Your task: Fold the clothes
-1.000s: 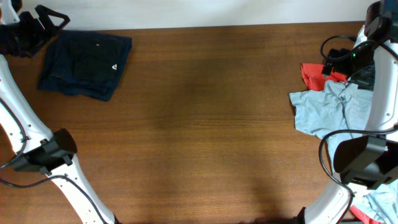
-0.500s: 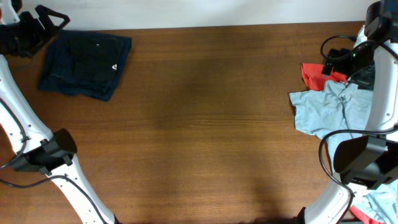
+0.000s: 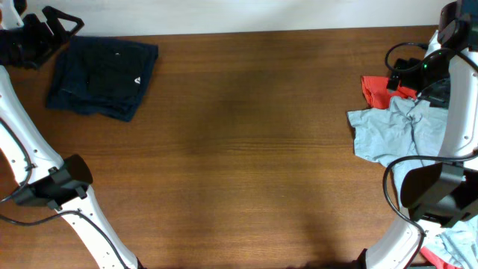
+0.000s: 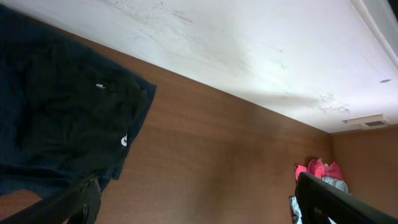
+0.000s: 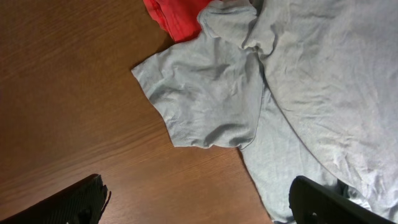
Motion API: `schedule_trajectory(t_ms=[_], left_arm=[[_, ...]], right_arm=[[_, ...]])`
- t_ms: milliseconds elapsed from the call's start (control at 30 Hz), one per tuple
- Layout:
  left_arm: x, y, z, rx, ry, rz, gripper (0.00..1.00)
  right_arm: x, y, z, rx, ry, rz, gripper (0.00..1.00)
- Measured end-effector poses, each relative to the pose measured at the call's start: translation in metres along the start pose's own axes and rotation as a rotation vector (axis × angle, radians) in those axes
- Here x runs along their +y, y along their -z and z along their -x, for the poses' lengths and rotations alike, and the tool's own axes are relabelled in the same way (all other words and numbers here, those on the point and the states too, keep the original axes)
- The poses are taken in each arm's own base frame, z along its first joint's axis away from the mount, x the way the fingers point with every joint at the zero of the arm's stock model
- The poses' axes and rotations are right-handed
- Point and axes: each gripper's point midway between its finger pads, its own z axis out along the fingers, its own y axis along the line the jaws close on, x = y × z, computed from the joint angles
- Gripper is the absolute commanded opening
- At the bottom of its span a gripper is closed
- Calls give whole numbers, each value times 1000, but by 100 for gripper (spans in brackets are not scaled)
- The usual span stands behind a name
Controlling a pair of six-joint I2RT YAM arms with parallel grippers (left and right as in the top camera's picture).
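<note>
Smooth brown wood-grain table (image 3: 246,157). Two dark garments, folded flat and roughly square, lie at the far left corner. At the right edge, a rumpled, creased light blue-grey T-shirt (image 5: 298,81) overlaps a bunched red-orange one (image 5: 177,15). The left gripper (image 4: 196,193) and right gripper (image 5: 198,186) both gape wide, holding nothing.

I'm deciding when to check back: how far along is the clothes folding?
Done: two dark garments lie folded at the far left. In hand: nothing; the left end effector and right end effector are both open and empty. Left: the light blue-grey shirt and the red-orange garment lie crumpled at the right.
</note>
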Motion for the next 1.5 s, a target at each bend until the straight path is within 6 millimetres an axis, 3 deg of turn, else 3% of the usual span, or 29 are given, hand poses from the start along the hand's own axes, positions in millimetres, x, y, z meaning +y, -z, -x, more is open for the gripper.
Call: schedule_trajectory(t_ms=[233, 367, 500, 700, 833, 933, 1067, 1233, 1400, 1500], left_arm=[[0, 0, 0, 0, 0, 2, 99], [0, 0, 0, 0, 0, 2, 100], [0, 0, 0, 0, 0, 3, 99], [0, 0, 0, 0, 0, 2, 99], [0, 0, 0, 0, 0, 3, 99], [0, 0, 0, 0, 0, 2, 99], [0, 0, 0, 0, 0, 3, 99], [0, 0, 0, 0, 0, 3, 99], [0, 0, 0, 0, 0, 3, 99], [0, 0, 0, 0, 0, 3, 99]], right_arm=[[4, -1, 0, 3, 9, 1, 99], [27, 0, -4, 2, 65, 11, 99], [80, 4, -19, -2, 200, 36, 99], [167, 21, -64, -25, 440, 89, 99], [202, 46, -94, -71, 556, 133, 99], [219, 76, -119, -130, 633, 180, 99], [223, 127, -147, -269, 729, 231, 99], [206, 207, -169, -528, 762, 332, 99], [158, 288, -183, -805, 683, 481, 99], [125, 310, -199, -895, 650, 533, 99]])
